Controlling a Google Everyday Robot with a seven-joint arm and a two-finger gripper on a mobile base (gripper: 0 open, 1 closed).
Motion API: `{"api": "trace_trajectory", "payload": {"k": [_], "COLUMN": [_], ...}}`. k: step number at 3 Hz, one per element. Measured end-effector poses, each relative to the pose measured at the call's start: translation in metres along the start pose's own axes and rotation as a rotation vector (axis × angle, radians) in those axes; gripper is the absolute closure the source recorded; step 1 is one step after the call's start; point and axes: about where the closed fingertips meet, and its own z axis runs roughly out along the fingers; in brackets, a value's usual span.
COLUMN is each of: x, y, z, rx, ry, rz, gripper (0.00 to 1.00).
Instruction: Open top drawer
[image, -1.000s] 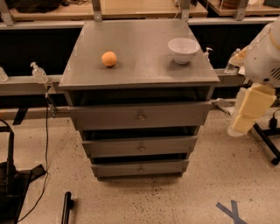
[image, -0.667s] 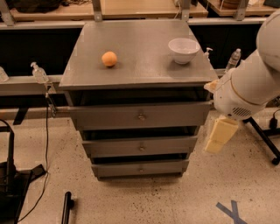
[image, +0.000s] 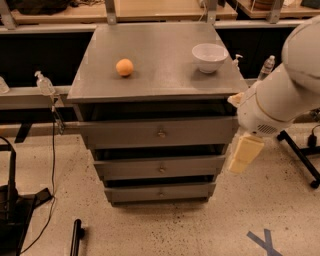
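Note:
The top drawer (image: 125, 134) is the widest grey front of the cabinet, just under the cabinet top, with a small brass knob (image: 161, 133) at its centre. A dark gap shows above its front panel. Two narrower drawer fronts sit below it. My gripper (image: 244, 154), cream-coloured, hangs from the white arm (image: 280, 97) beside the cabinet's right side, level with the top drawer's front. It is to the right of the knob and touches nothing that I can see.
An orange (image: 124, 67) and a white bowl (image: 209, 56) sit on the cabinet top (image: 160, 82). Bottles (image: 44, 83) stand on the rail at the left and another (image: 268, 66) at the right. A black stand leg (image: 300, 155) lies on the floor at the right.
My arm has swung in from the right and lowered, bringing the gripper close to the cabinet's right side. The drawers, orange and bowl have not moved.

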Motion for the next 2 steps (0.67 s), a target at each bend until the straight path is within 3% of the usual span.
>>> {"api": "trace_trajectory", "payload": {"k": [1, 2], "x": [-0.002, -0.017], "y": [-0.018, -0.034], "z": [0.06, 0.128], "rx": [0.048, 0.104], "ry": [-0.016, -0.105], "rz": [-0.04, -0.043], "gripper": [0.0, 0.0]}}
